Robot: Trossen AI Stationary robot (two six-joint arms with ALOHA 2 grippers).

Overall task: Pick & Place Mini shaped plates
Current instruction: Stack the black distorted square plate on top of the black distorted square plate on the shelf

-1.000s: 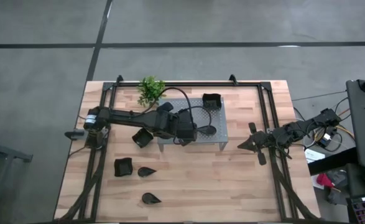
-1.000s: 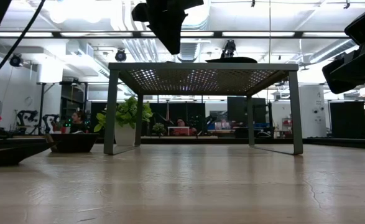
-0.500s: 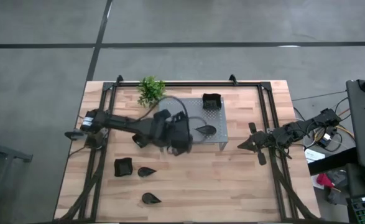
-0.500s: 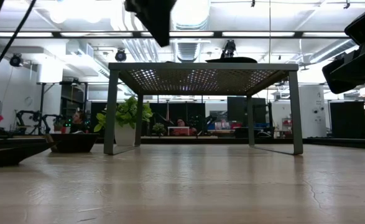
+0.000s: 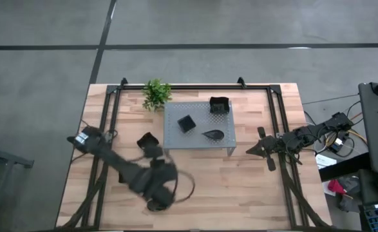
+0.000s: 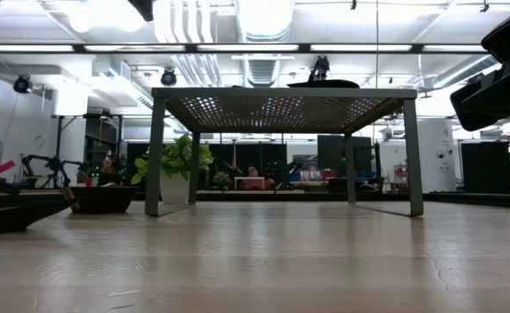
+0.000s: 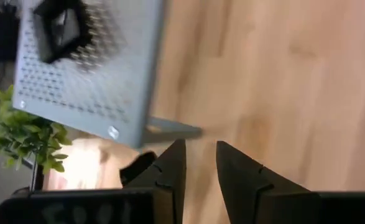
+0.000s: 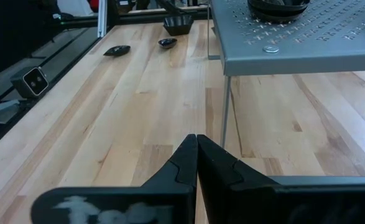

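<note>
Left gripper [image 7: 199,163] open, empty, above table [image 5: 240,187]

three glossy black mini plates [image 5: 187,124] sit apart atop the stand.

The left arm [image 5: 137,177] is a blur in the high view, and it covers the plates on the table below it. In the low view, the right arm [image 6: 498,74] is cut off by the edge.

Glossy black mini plates [image 5: 186,123] on a grey stand [image 5: 198,139] dotted with little holes, leafy green plant [image 5: 156,94] beside it, pale striped wood table [image 5: 240,187], dark arms.
</note>
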